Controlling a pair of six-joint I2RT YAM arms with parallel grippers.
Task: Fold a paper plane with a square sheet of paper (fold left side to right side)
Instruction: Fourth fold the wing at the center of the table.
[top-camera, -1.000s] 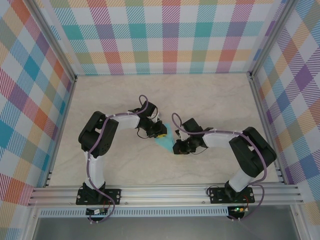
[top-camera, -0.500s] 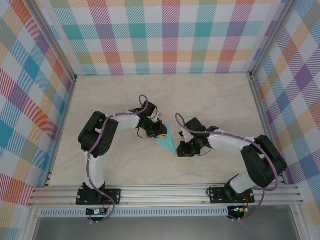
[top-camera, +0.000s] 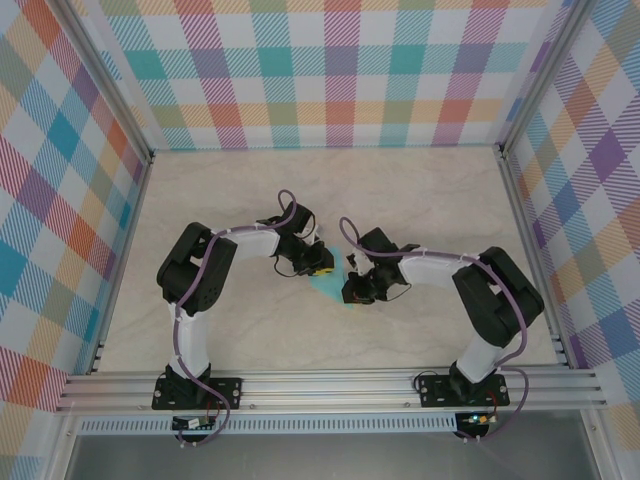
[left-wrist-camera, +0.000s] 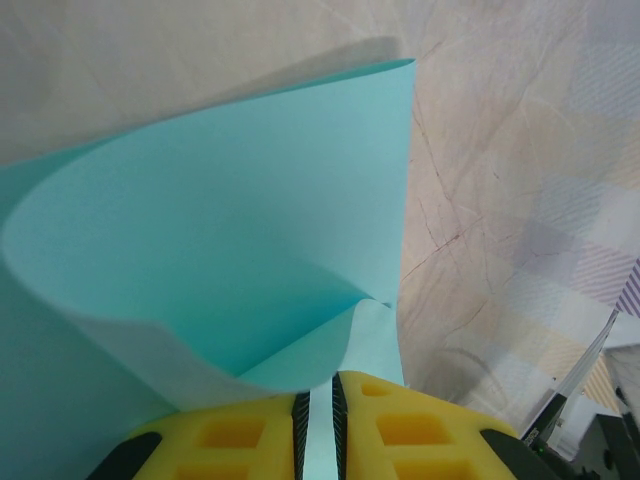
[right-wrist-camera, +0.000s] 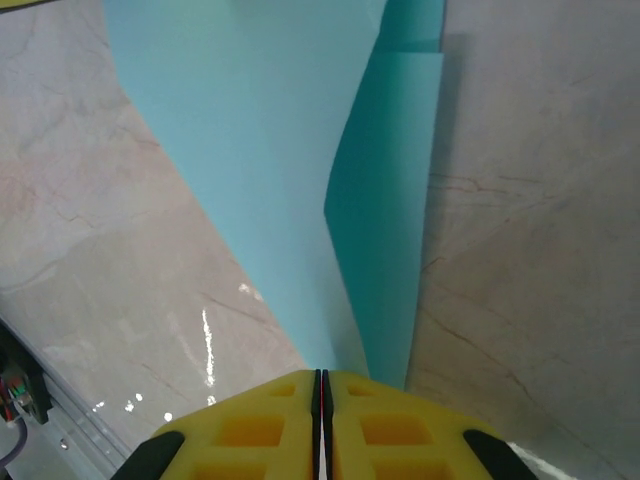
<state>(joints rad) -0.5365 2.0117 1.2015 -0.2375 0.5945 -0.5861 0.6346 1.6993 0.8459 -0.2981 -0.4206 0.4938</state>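
left tool (top-camera: 321, 267) narrow, pinching curled paper (left-wrist-camera: 230, 230); right tool (top-camera: 352, 291), at its 4 o'clock, empty over paper edge. Risk was opposing pulls tearing it, or curl creasing crooked.

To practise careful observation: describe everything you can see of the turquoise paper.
The paper is thin, plain turquoise and unmarked. It is partly folded. In the left wrist view a flap curls over in a soft, uncreased loop, and in the right wrist view its layers overlap along straight edges. It lies on the marbled table between the arms, pinched by the left tool.
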